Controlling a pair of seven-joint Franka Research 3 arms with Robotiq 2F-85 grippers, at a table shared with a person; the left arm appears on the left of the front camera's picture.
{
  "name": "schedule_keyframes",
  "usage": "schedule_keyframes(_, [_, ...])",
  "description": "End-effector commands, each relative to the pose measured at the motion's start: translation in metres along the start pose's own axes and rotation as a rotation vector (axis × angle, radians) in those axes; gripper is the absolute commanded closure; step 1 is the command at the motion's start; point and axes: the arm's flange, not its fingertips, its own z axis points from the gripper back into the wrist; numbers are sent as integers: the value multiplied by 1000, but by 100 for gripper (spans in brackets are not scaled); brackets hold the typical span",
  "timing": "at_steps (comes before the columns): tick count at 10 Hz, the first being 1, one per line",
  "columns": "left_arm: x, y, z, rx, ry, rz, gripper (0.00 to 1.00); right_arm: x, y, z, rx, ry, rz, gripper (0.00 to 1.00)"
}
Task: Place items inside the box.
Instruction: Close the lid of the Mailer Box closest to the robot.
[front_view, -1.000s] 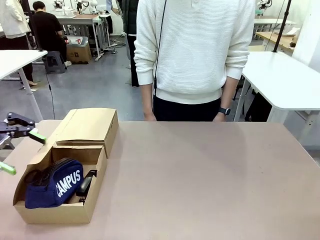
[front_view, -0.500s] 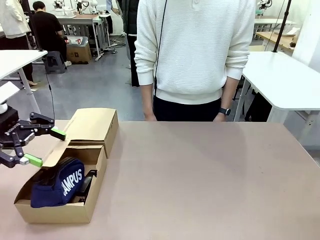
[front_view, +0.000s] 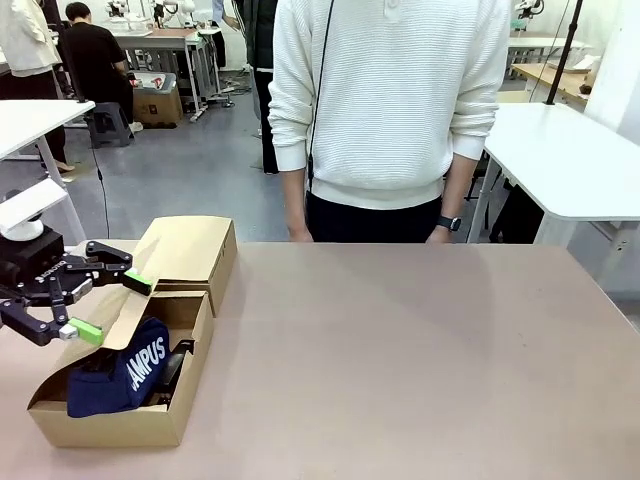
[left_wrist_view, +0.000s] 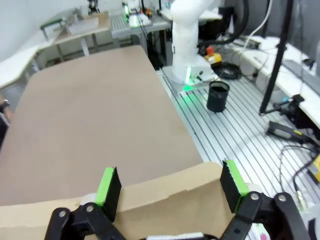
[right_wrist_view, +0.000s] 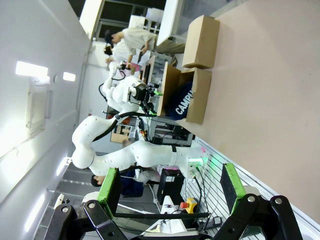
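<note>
The cardboard box (front_view: 115, 425) sits at the table's near left, its lid (front_view: 185, 250) folded back. Inside lie a navy pouch lettered "CAMPUS" (front_view: 125, 372) and a black item (front_view: 170, 368) beside it. My left gripper (front_view: 108, 304) is open and pushes on the outer side of the box's raised left flap (front_view: 115, 312). In the left wrist view that flap's edge (left_wrist_view: 165, 192) runs across beyond the green pads (left_wrist_view: 108, 186). My right gripper (right_wrist_view: 169, 184) is open and holds nothing, far from the box (right_wrist_view: 194, 95).
A person in a white sweater (front_view: 390, 100) stands at the far edge, hands hanging by the tabletop. The brown table (front_view: 420, 360) stretches bare to the right of the box. White tables stand behind on both sides.
My left gripper has moved right, from off the table's left edge to the box's left flap. The flap has tipped up and inward, and the pouch has shifted slightly right.
</note>
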Motion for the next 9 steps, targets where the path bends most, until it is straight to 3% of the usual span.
schedule_keyframes(1, [-8, 7, -10, 58, -52, -2, 0, 1, 1, 1, 20, -7, 17, 0])
schedule_keyframes(4, [-32, 33, -15, 62, -205, -60, 0, 1, 1, 1, 20, -7, 17, 0])
schedule_keyframes(6, [-46, 37, -17, 115, -168, -40, 0, 1, 1, 1, 20, -7, 17, 0])
schedule_keyframes(9, [-55, 35, -35, 74, -143, -8, 0, 1, 1, 1, 20, -7, 17, 0])
